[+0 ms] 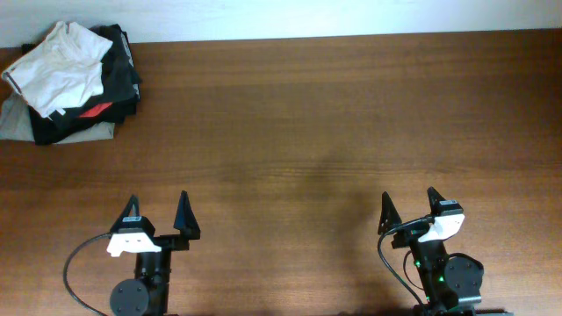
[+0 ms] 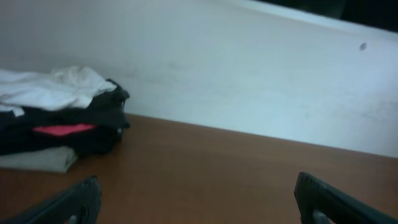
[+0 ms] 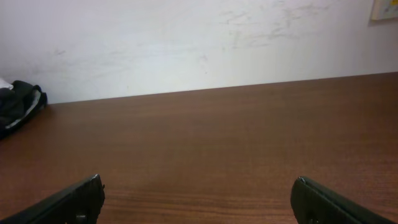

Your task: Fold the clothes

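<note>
The clothes (image 1: pixel 60 67), a wrinkly plain white shirt, lie crumpled on top of a pile at the table's far left corner; the left wrist view shows them (image 2: pixel 53 89) at its left edge. My left gripper (image 1: pixel 158 211) stands open near the front edge, far from the pile, with nothing between its fingers (image 2: pixel 74 202). At the front right my right gripper (image 1: pixel 409 204) is open too and holds nothing. In the right wrist view only the pile's dark edge shows, with a bit of the white shirt.
Under the white shirt lie a black garment with red patches (image 1: pixel 110 83) and a grey-beige garment (image 1: pixel 18 123). The brown wooden table (image 1: pixel 334 132) ends at a white wall (image 3: pixel 186 43) along its far edge.
</note>
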